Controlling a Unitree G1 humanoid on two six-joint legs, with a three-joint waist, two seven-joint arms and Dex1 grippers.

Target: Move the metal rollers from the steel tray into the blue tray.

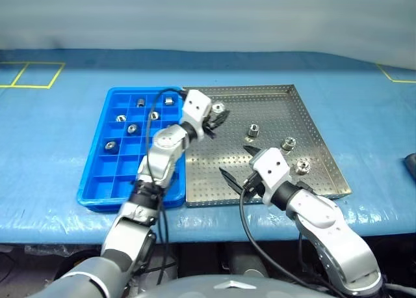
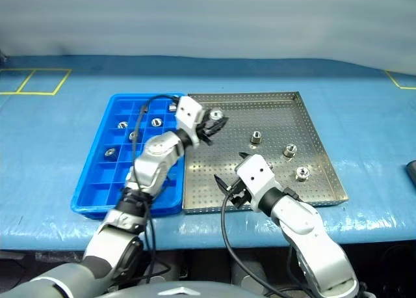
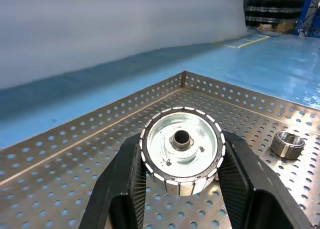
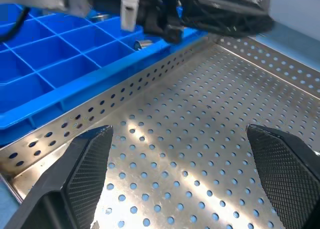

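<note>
Nearest item: right hand (image 1: 235, 162), fingers spread wide and holding nothing, hovering over the near edge of the steel tray (image 1: 312, 125).

Left hand (image 1: 216, 118): I have it clamped narrow on one roller (image 3: 182, 156), lifted clear of the perforated floor at the tray's far left corner, just beside the blue tray (image 1: 94, 184).

Rollers in the blue tray, by my count: about six, one to a compartment, all in the far half; for instance one at (image 1: 132, 129). Near compartments vacant.

Rollers loose on the steel tray: three on the right side, at (image 1: 253, 130), (image 1: 288, 142) and (image 1: 301, 165), close by the right hand.

Status, my estimate: well past halfway. Outstanding: drop the held roller into a free blue compartment, then fetch the last three.

Counter (image 1: 52, 148): blue covering, both trays side by side.
</note>
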